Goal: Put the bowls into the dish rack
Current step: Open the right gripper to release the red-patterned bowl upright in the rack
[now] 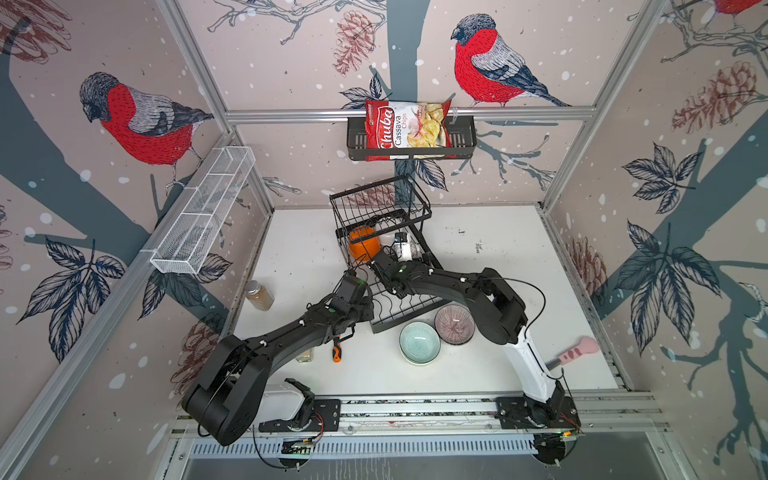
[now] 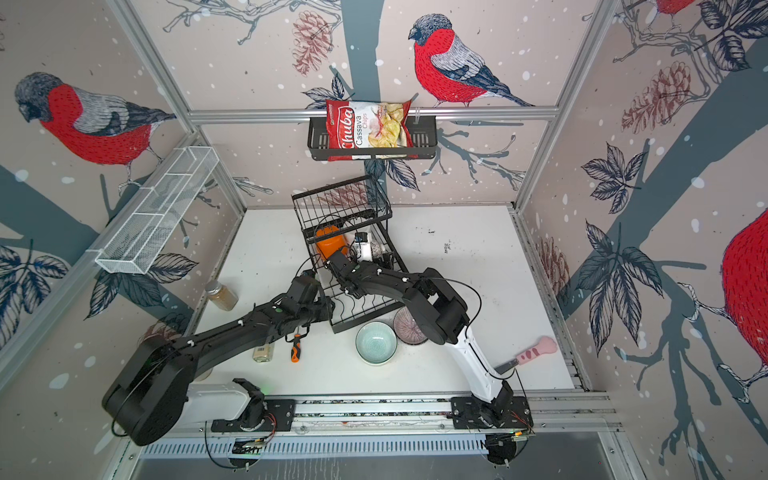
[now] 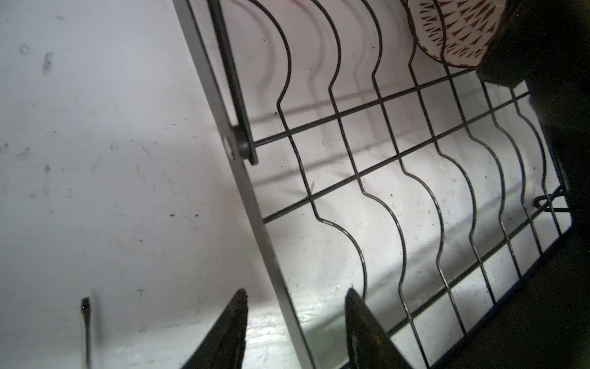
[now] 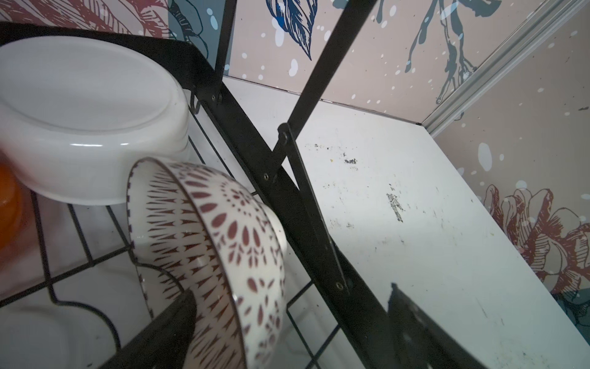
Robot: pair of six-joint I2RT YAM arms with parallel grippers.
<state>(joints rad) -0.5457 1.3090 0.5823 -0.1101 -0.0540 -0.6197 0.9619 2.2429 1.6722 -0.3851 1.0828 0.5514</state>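
Well, in a top view I see my right tool (image 1: 383, 261) inside the black wire dish rack (image 1: 399, 322), its fingers hidden. Right wrist: fingers wide apart, and the maroon-patterned white ceramic bowl (image 4: 223, 242) stands on edge in the rack, just beside one finger. Left wrist: left tool (image 3: 296, 290) parted, straddling the rack's rail.

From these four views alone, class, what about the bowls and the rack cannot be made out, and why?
Purple-striped rounded bowl: in a top view, right arm covers part.
Orange straight-sided bowl: right wrist view, cut off by the edge, blurred.
Black wire dish rack's lower tray: both top views, left arm and right arm overlap it.
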